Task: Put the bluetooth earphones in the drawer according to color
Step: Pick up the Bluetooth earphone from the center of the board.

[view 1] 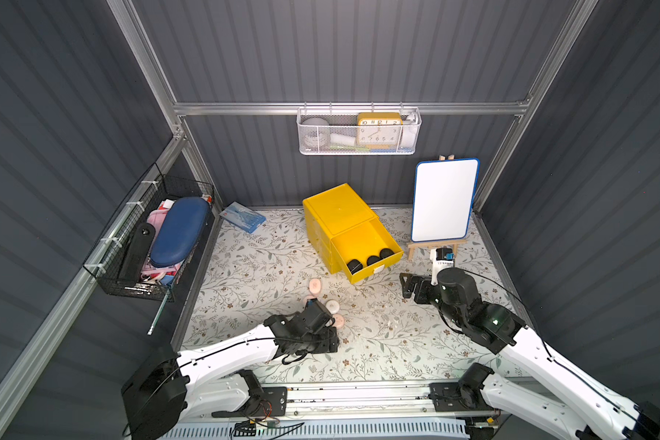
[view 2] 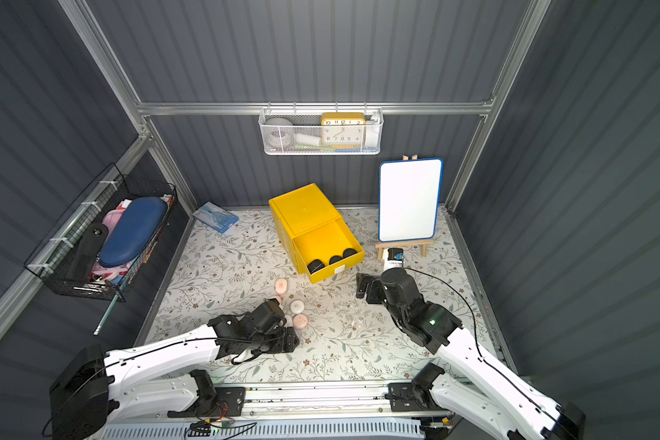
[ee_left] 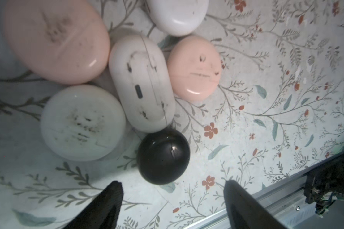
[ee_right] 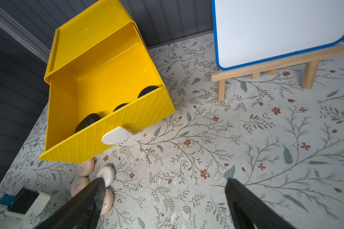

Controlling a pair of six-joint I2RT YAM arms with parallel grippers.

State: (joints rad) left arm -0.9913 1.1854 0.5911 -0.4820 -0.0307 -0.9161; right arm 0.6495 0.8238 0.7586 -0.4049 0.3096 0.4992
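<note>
The yellow drawer cabinet (view 1: 336, 207) has its top drawer (ee_right: 127, 119) pulled out, with three black earphone cases (view 1: 373, 261) against its front wall. Loose pink (view 1: 315, 285) and white (view 1: 332, 306) cases lie in a cluster on the mat in front. My left gripper (ee_left: 172, 185) hangs open over that cluster. A black case (ee_left: 163, 156) lies just beyond its fingertips, touching a white case (ee_left: 141, 83), with nothing between the jaws. In both top views this black case is hidden under the left arm. My right gripper (ee_right: 165, 184) is open and empty above bare mat, right of the drawer front.
A whiteboard on a wooden easel (view 1: 444, 200) stands at the back right. A blue packet (view 1: 242, 217) lies at the back left. Wire baskets (view 1: 157, 236) (view 1: 359, 131) hang on the walls. A metal rail (view 1: 359, 396) runs along the front.
</note>
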